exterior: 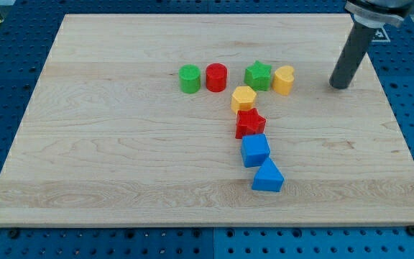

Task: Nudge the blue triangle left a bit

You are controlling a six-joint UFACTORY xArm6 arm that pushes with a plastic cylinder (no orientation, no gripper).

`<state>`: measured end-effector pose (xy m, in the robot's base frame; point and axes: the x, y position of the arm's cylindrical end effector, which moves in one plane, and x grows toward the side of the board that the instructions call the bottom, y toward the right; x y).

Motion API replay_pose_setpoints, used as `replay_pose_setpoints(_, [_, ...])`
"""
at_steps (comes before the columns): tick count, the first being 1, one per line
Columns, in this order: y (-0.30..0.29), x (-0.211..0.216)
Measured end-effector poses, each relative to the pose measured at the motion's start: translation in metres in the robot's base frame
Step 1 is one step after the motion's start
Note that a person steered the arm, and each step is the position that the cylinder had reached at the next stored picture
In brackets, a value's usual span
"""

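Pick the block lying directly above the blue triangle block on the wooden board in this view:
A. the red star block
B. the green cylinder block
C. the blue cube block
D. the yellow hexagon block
C: the blue cube block sits just above the blue triangle block, nearly touching it, at the bottom of the column; my tip is far off at the view's upper right.

On the surface (85, 144), a row near the view's top runs left to right: green cylinder (189, 79), red cylinder (216, 77), green star (258, 75), yellow heart (284, 80). My tip (340, 87) stands apart at the row's right. Beneath the row, a close column descends: yellow hexagon (243, 98), red star (250, 123), blue cube (255, 150), blue triangle (267, 176).
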<state>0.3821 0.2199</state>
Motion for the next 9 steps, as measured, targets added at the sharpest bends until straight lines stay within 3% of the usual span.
replay_pose_setpoints(1, [-0.002, 0.023])
replay_pose_setpoints(4, [-0.061, 0.174])
replay_pose_setpoints(9, [-0.136, 0.195])
